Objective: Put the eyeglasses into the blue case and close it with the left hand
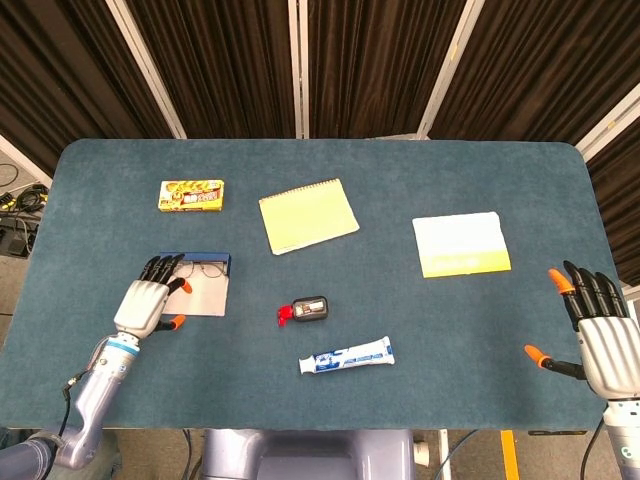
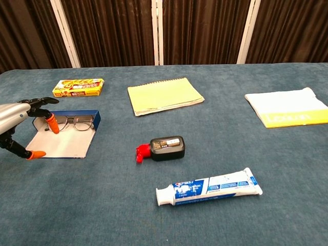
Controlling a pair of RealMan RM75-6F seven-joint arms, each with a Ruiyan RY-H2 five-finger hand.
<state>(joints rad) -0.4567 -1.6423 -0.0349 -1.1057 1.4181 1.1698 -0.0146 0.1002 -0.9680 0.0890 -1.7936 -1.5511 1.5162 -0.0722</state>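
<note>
While empty, left hand (image 1: 143, 303) fingers spread over open blue case (image 1: 200, 290), eyeglasses (image 2: 70, 123) inside.

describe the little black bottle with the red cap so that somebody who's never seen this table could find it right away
Start at the yellow spiral notepad near the table's far middle and come straight toward the robot. The small black bottle lies on its side there, just beyond the toothpaste tube. It is the only dark thing on the cloth, stubby, with a red cap pointing toward the open blue case.
</note>
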